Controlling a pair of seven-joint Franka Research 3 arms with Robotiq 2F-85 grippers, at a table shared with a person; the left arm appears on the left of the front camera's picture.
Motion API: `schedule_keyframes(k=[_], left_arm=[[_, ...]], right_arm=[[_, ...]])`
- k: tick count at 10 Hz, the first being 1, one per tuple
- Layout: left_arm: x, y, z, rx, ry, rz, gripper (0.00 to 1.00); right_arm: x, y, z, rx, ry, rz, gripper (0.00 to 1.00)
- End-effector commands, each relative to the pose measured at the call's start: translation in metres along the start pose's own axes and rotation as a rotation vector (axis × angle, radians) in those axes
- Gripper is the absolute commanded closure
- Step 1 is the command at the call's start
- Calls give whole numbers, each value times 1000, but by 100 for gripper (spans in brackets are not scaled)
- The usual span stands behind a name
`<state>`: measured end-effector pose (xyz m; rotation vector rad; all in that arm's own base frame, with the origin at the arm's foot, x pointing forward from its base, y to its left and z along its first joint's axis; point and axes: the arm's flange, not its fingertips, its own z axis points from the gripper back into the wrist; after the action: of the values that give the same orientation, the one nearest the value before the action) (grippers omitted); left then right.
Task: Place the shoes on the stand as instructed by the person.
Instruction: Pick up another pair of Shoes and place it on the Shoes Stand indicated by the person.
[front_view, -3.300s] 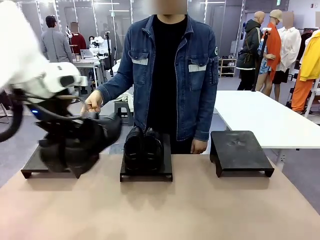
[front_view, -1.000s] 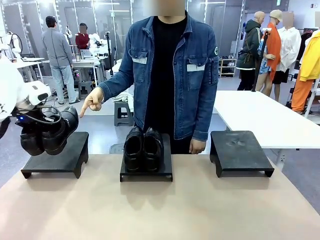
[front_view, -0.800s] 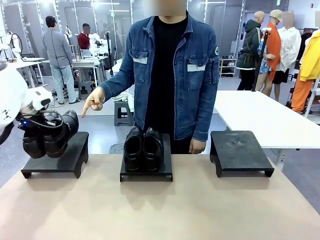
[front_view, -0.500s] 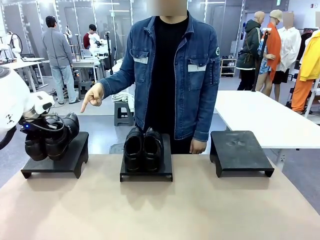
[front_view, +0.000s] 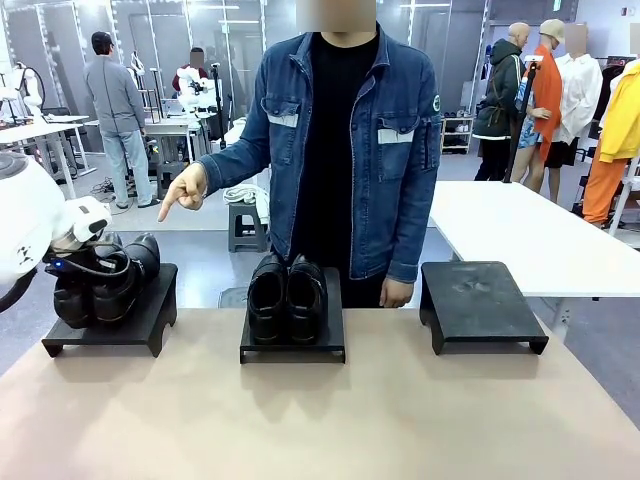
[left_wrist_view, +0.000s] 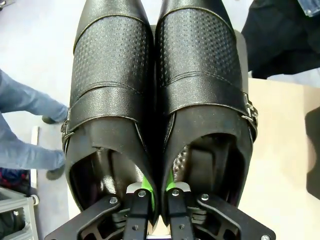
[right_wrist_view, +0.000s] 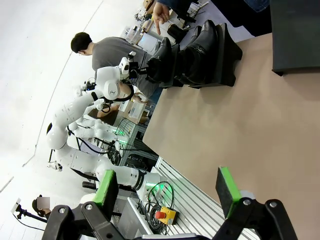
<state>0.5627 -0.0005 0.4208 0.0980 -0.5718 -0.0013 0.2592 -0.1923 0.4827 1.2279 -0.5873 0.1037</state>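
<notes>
Strap shoes (front_view: 105, 290) have come down onto the left stand (front_view: 150, 318); my left fingers (left_wrist_view: 155, 192) stay pinched on them, release next.

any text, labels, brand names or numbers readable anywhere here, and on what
None can be read.
Round patch on the person's denim jacket sleeve: too small to read.
Dark mark on the left arm's white casing: blurred, not readable.
Strapped shoes: embossed dots and buckles, no lettering.

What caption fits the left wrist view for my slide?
Left gripper, jaws shut on the inner walls of a glossy black strapped leather shoe pair, over a low black stand.
</notes>
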Motion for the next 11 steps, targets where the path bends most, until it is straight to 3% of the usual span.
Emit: schedule_keyframes(k=[1,7,8,9,10,11], left_arm=[[11,-2,-5,25,-56,-9,93],[4,-1,-22,21,-22,-14,93],[4,-1,-24,30,-17,-15,65],[4,0,-24,34,-15,-19,55],[5,0,-21,34,-18,-22,28],[5,0,-17,39,-22,-28,18]], right_arm=[[1,0,1,11,-7,19,0],[1,0,1,11,-7,19,0],[1,0,1,11,-7,19,0],[1,0,1,11,-7,19,0],[1,0,1,11,-7,19,0],[1,0,1,11,-7,19,0]])
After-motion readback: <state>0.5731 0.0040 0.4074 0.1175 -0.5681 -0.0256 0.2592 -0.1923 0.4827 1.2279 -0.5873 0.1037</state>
